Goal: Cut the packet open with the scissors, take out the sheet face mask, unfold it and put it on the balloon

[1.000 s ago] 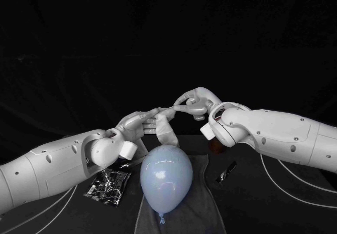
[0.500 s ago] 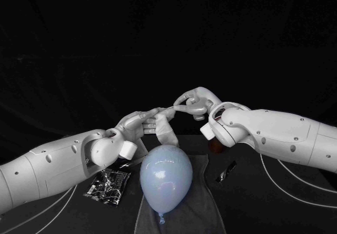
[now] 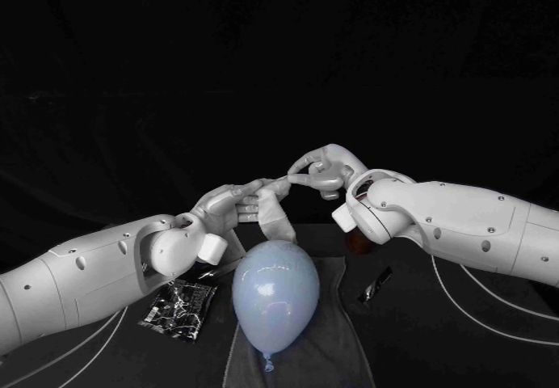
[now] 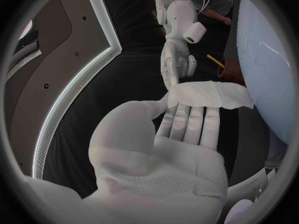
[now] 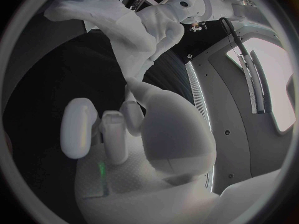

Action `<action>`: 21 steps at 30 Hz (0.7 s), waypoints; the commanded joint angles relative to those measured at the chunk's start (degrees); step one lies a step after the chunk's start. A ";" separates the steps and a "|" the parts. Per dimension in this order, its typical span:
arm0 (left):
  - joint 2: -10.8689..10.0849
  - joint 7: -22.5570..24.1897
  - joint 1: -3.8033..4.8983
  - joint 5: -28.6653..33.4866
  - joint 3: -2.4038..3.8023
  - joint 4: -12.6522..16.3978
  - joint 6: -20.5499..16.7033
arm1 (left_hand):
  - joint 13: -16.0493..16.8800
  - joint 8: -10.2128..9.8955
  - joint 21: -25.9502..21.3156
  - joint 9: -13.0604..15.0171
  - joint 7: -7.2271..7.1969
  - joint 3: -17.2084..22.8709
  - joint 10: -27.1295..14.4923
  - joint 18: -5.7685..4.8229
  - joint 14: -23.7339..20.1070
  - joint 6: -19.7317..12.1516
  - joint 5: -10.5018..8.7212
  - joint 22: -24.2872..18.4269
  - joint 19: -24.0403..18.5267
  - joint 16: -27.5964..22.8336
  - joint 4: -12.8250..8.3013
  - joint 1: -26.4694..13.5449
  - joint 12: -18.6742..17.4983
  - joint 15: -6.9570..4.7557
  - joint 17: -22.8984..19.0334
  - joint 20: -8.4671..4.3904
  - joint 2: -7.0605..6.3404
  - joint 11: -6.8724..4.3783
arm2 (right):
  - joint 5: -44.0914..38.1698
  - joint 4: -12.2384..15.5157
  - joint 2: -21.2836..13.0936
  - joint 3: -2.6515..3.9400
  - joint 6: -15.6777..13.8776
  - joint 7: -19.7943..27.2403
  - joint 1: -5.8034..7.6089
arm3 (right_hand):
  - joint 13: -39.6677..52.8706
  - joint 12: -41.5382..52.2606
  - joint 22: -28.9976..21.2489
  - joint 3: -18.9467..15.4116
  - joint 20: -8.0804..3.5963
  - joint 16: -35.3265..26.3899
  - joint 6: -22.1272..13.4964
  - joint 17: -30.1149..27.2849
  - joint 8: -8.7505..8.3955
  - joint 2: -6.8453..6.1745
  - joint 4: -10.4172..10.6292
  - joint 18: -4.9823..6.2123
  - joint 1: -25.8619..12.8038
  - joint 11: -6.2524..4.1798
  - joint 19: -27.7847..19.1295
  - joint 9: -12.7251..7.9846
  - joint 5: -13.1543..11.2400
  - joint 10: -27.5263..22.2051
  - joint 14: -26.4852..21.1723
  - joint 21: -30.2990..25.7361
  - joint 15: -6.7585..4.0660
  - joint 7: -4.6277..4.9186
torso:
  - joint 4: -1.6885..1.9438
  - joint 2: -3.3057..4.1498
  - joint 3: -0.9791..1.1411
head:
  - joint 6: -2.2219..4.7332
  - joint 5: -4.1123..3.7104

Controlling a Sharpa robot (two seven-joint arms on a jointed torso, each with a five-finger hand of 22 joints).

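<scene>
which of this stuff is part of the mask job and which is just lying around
Part of the job: sheet mask, held between left hand and right hand; balloon; packet and scissors, both set down.
Just lying about: grey cloth under the balloon.

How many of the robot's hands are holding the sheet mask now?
2. The left hand grips the sheet mask at one side; the right hand pinches its upper end. Nothing hides either hand.
</scene>
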 commanded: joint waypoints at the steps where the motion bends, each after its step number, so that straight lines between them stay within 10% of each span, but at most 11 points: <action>1: 0.04 0.69 0.05 -0.16 0.05 0.17 0.15 | 0.03 0.29 0.07 0.04 0.01 0.02 0.37 0.99 -0.19 -0.24 0.19 0.00 0.26 0.00 0.11 -0.34 -0.14 -0.13 0.08 -0.17 -0.34 0.14 | 0.18 0.06 0.02 0.03 -0.22 0.80 -0.01 | 1.57 -0.07 10.56 0.33 -0.05 0.30 0.31 12.46 0.25 0.62 -0.15 0.32 -0.09 -0.56 0.55 0.06 0.18 0.96 5.41 0.08 -0.50 0.12 | -0.02 0.00 0.01 | 0.06 0.00; 21: -0.02 0.77 0.05 -0.15 0.05 0.20 0.08 | 0.03 0.29 0.07 0.04 0.01 0.02 0.37 0.99 -0.19 -0.24 0.19 0.00 0.26 0.00 0.11 -0.34 -0.14 -0.13 0.08 -0.17 -0.34 0.14 | 0.28 0.10 -0.02 -0.01 -0.10 0.85 -0.06 | 1.57 -0.07 10.56 0.33 -0.05 0.30 0.31 12.46 0.25 0.62 -0.15 0.32 -0.09 -0.56 0.55 0.06 0.18 0.96 5.41 0.08 -0.50 0.12 | 0.00 0.01 0.01 | 0.12 -0.07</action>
